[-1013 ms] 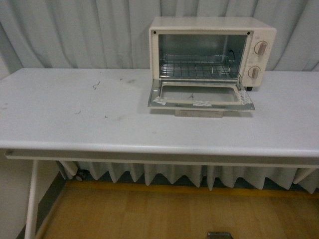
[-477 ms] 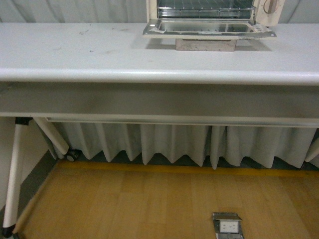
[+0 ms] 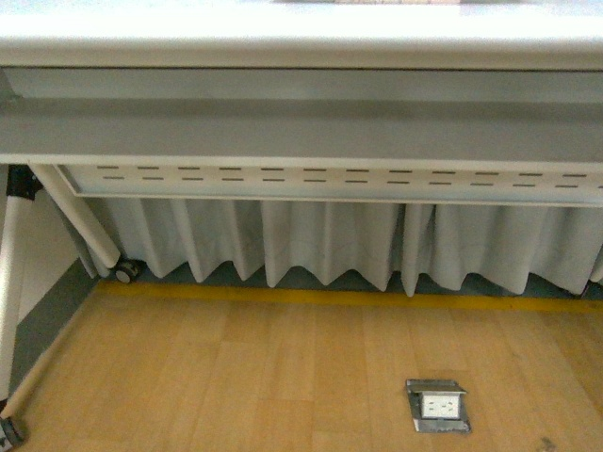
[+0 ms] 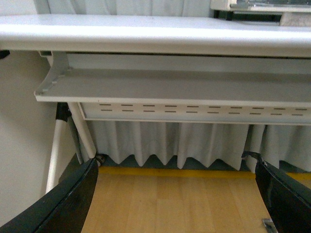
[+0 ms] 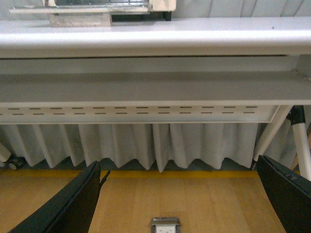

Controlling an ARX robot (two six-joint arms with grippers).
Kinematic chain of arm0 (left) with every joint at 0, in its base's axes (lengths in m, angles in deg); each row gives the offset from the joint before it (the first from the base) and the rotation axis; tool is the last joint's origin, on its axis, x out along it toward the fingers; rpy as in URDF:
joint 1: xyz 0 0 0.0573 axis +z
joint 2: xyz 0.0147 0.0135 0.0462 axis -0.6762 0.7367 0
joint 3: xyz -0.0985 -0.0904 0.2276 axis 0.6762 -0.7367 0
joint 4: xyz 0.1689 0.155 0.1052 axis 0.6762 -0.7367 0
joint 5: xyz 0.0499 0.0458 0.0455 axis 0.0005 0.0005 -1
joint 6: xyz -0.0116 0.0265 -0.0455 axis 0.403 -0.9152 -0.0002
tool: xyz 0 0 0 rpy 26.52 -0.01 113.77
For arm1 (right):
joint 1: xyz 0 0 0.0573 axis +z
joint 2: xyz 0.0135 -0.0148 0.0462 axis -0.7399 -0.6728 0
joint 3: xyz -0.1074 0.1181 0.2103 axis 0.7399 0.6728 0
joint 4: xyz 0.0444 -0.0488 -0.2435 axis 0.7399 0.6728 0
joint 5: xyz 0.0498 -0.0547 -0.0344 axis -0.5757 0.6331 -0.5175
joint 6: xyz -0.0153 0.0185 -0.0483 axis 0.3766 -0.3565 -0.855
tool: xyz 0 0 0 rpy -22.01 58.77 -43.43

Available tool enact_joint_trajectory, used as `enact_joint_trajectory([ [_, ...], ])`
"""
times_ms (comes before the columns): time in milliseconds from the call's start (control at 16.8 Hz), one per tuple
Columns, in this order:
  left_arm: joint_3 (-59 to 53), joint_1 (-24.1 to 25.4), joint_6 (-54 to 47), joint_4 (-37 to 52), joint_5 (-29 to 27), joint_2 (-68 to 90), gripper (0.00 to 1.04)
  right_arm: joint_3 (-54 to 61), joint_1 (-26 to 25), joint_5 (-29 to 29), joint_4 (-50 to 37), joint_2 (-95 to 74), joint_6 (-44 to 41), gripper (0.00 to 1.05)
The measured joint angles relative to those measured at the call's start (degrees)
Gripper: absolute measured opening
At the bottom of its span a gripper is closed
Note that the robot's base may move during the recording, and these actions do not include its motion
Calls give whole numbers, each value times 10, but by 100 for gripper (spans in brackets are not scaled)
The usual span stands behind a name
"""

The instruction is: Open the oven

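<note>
Both grippers hung below the table's front edge, jaws spread wide and empty: left gripper [image 4: 175, 204], right gripper [image 5: 177, 204]. The oven [image 5: 92, 7] sat above on the table [image 5: 155, 36], door already dropped open, nearer the right arm.

The cream-white boxy toaster oven [image 5: 160, 5] is showing only as a strip at the right wrist view's upper edge, its lowered door [image 5: 80, 7] being cut off; the front view's upper edge is cutting it off. The black fingers [image 4: 58, 204] are running off each wrist picture's corners.
</note>
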Motion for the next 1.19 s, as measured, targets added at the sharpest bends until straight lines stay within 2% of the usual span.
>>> enact_joint_trajectory([
  [1192,0,0,0,-1,0,0,98,0,0,0,1,0,0,98],
])
